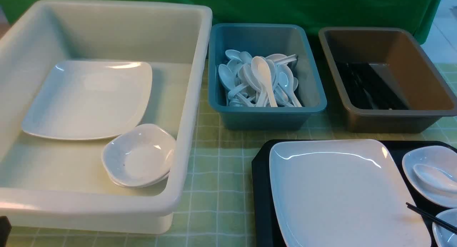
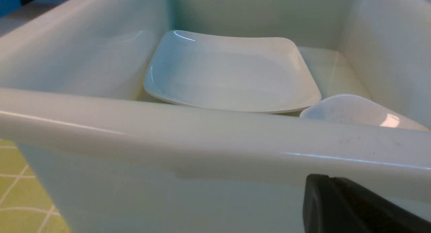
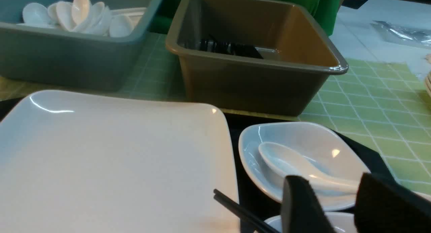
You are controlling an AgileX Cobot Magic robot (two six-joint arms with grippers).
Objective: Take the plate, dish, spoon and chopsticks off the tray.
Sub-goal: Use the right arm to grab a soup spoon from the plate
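R pincer (image 3: 331, 184) parted above and short of spoon (image 3: 279, 159), wrist cam only, L pincer (image 2: 323, 199) closed

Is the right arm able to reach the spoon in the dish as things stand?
Probably yes. The right tool hangs part open, short of and well above the spoon, which lies uncovered in the dish. The chopsticks lie off to one side, apart from it.

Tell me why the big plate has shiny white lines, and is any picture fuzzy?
Front view: glare draws a curved streak across the plate on the tray. Right wrist view: the plate glints at a corner; the right gripper, close to the lens, looks dark and soft. Left wrist view: the tub has a slightly blurred near rim.
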